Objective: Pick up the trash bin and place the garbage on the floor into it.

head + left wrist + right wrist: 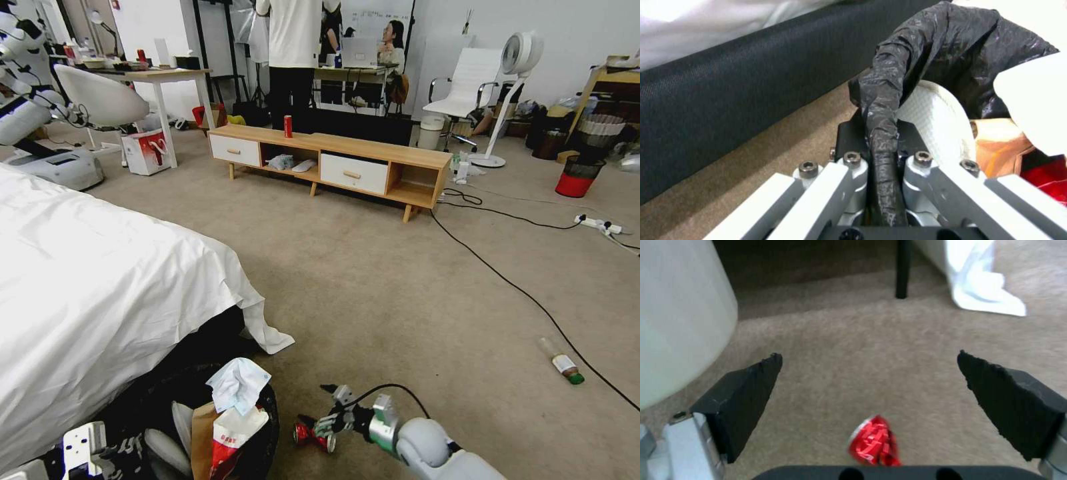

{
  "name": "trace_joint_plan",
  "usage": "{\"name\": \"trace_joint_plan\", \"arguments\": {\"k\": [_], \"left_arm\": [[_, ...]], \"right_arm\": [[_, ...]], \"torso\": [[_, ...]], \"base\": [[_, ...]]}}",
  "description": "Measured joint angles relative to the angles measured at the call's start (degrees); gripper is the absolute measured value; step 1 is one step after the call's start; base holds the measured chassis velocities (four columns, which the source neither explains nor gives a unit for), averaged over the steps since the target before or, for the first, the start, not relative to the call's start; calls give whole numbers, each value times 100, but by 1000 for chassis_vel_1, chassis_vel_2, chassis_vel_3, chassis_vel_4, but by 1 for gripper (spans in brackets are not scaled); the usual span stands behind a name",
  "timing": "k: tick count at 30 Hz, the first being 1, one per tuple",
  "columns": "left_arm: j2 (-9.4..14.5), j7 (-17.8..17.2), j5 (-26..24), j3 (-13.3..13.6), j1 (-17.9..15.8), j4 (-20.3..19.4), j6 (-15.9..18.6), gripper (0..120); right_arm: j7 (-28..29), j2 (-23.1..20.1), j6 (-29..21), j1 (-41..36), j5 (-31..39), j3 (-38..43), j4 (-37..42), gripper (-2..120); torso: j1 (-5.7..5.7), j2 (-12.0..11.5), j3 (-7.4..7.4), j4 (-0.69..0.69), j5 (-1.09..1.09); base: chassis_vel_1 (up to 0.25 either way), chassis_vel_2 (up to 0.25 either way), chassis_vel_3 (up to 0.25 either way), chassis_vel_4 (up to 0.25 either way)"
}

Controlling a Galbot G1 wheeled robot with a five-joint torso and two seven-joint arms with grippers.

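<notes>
The trash bin (270, 427), white with a black liner, is at my lower left beside the bed. It holds a pale-blue tissue (237, 383), a red-white snack packet (230, 437) and a brown paper bag (200, 427). My left gripper (882, 160) is shut on the bin's liner-covered rim (885, 110). On the floor (373, 280) lies a crushed red can (305, 433), also seen in the right wrist view (873, 441). My right gripper (328, 412) hangs open just above the can, whose body is not yet between the black pads (742, 400). A clear green-capped bottle (563, 363) lies on the carpet to the right.
A bed with a white sheet (87, 293) fills the left. A low wooden cabinet (333, 160) stands ahead with an upright red can (288, 125) on it. Black cables (507, 280) and a power strip (600, 225) cross the right floor. A red-bottomed bin (579, 175) stands far right.
</notes>
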Motion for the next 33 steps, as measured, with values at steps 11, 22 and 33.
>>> {"name": "trace_joint_plan", "arguments": {"k": [11, 22, 33], "left_arm": [[3, 4, -8, -60, 11, 0, 0, 4], [10, 8, -7, -28, -3, 0, 0, 4], [-1, 9, -11, -34, 4, 0, -2, 4]], "right_arm": [[373, 243, -490, 170, -155, -423, -294, 100], [715, 11, -772, -152, -175, -317, -476, 100], [790, 21, -823, -223, -173, -186, -633, 100]], "torso": [[0, 0, 0, 1, 0], [0, 0, 0, 0, 1], [0, 0, 0, 0, 1]], "base": [[0, 0, 0, 0], [0, 0, 0, 0], [0, 0, 0, 0]]}}
